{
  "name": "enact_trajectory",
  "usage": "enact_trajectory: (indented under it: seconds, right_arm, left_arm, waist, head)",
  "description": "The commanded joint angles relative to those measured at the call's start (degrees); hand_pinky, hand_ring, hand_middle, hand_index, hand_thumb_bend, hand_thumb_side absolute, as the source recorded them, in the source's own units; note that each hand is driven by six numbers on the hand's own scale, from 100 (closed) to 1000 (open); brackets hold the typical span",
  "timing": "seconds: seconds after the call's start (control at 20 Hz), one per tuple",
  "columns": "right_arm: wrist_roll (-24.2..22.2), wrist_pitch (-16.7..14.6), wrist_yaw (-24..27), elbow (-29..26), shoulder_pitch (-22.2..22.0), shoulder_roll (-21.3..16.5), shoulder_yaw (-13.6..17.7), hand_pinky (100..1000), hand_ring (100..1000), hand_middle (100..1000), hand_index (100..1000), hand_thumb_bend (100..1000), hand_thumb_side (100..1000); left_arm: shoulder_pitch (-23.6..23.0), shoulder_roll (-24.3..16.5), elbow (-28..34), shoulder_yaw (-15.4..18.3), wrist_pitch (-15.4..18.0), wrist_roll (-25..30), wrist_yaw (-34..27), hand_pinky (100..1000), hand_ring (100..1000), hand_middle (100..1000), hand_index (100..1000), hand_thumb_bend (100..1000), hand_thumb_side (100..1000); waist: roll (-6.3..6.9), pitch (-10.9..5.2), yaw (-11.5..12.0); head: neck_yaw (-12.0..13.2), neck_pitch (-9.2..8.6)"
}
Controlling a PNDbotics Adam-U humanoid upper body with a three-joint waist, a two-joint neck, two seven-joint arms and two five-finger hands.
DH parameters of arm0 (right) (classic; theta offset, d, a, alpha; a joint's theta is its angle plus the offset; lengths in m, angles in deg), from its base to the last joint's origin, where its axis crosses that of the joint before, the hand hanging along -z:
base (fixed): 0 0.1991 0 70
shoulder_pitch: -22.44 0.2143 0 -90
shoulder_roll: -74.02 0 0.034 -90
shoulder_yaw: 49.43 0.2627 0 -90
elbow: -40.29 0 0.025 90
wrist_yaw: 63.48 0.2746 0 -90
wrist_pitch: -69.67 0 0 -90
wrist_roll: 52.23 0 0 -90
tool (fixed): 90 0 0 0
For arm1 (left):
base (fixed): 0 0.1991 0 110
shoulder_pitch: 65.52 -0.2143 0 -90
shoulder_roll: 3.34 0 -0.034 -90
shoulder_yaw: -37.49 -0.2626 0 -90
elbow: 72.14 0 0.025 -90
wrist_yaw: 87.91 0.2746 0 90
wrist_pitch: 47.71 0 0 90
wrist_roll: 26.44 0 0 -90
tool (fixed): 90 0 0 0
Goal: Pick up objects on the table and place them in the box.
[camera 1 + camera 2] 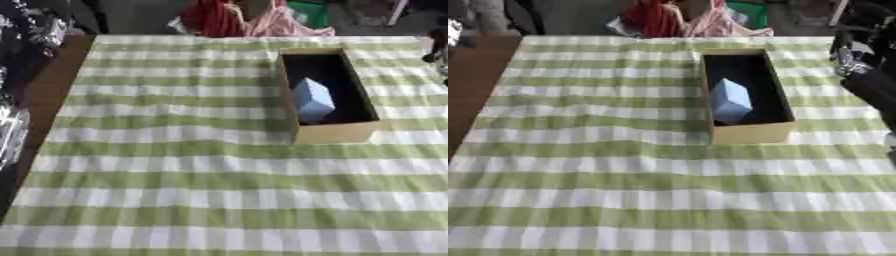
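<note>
Pale blue block [312, 100] lies tilted inside the box [335, 133] at two o'clock, apparently dropped; your robot hand's state: cannot tell.

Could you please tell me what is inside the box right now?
A pale blue block lies tilted in the box, near its front end. The rest of the dark interior looks bare; the floor under the block is hidden.

Homely room, green checked tablecloth [175, 175], clutter beyond table edge
</note>
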Motion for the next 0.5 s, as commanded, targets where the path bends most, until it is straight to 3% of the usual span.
enact_trajectory:
  seconds: [0.05, 0.5]
  right_arm:
    - [1.45, -0.23, 0.55, -1.47, 0.21, -0.83, 1.17, 635, 824, 808, 909, 100, 250]
    - [2.13, -0.1, 0.63, -1.56, 0.03, -0.58, 1.09, 630, 821, 809, 915, 100, 247]
  left_arm:
    - [-0.09, -0.01, 1.22, 0.93, -0.17, 0.23, -0.47, 542, 652, 706, 837, 307, 500]
    - [-1.57, 0.95, 0.81, 1.32, -0.02, 1.81, -1.7, 542, 669, 718, 838, 299, 502]
  waist:
    - [-0.18, -0.49, 0.3]
    - [-0.51, -0.21, 0.56]
  head:
    - [-0.04, 1.45]
    - [-0.59, 1.72]
